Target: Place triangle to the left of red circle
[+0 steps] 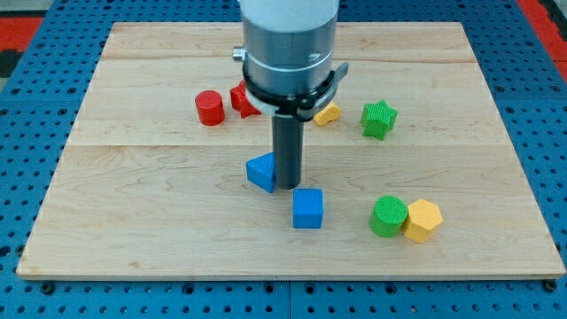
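Observation:
A blue triangle [261, 170] lies near the middle of the wooden board [133, 204]. A red circle [210, 107] stands up and to the left of it. My tip [287, 185] rests on the board against the blue triangle's right side. The red circle is well apart from the tip, toward the view's top left.
A red star-like block [241, 98] sits right of the red circle, partly behind the arm. A yellow block [328, 113] and a green star [378, 119] lie to the right. A blue cube [307, 208] is below the tip. A green circle [388, 216] touches a yellow hexagon [423, 220].

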